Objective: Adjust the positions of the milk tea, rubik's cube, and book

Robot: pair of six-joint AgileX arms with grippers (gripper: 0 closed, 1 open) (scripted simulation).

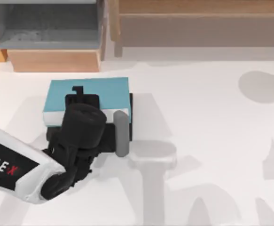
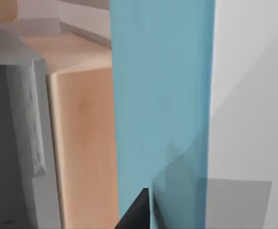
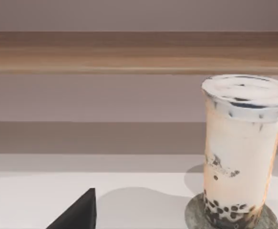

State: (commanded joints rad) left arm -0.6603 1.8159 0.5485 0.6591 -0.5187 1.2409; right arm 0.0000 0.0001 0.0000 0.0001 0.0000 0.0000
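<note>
The book (image 1: 104, 92) lies flat on the table's left half with its light blue face up and a black edge along its right side. My left gripper (image 1: 78, 94) hangs right over the book, and the arm covers the book's near part. In the left wrist view the book (image 2: 162, 95) runs as a blue band beside white table. The milk tea (image 3: 243, 152), a clear cup with dark pearls at the bottom, stands upright on a grey coaster (image 3: 196, 217). A dark part of my right gripper (image 3: 79, 214) sits a little off from the cup. The rubik's cube is out of view.
A grey bin (image 1: 47, 26) and a wooden box (image 1: 54, 60) stand just behind the book. A long wooden shelf (image 1: 198, 23) runs along the back. White table (image 1: 212, 141) stretches to the right of the book.
</note>
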